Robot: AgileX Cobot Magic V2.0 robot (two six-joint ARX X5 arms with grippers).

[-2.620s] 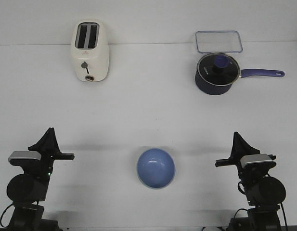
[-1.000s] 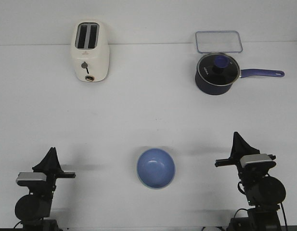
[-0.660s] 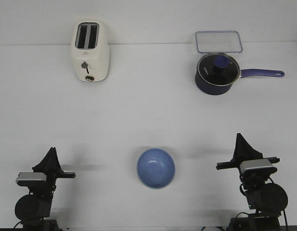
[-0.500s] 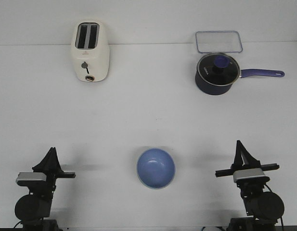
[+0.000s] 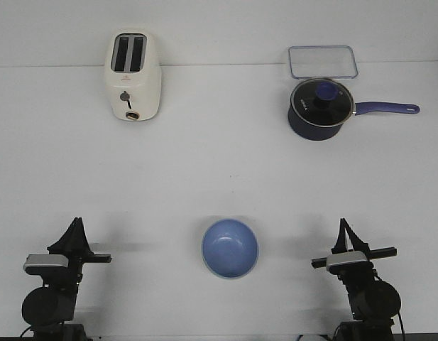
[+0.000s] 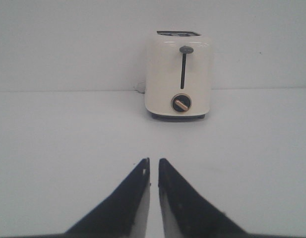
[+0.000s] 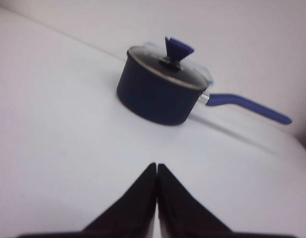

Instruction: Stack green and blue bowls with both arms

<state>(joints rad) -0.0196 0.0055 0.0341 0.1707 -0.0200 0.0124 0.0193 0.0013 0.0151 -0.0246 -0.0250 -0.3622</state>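
The periwinkle blue bowl (image 5: 230,248) sits upright on the white table, near the front edge at the middle. The mint green bowl does not show as a thing of its own; I cannot tell whether it lies under the blue one. My left gripper (image 5: 77,222) rests low at the front left, well left of the bowl. In the left wrist view (image 6: 153,159) its jaws stand a narrow slit apart and hold nothing. My right gripper (image 5: 342,224) rests low at the front right, well right of the bowl. In the right wrist view (image 7: 156,164) its jaws are shut and empty.
A cream toaster (image 5: 133,77) stands at the back left and shows in the left wrist view (image 6: 179,74). A dark navy saucepan with glass lid (image 5: 320,108) stands at the back right, its handle pointing right, and shows in the right wrist view (image 7: 160,89). A clear container lid (image 5: 322,61) lies behind it.
Both arms have drawn back and down toward the front edge, the left first, then the right, which also shifted a little left. The blue bowl has not moved.
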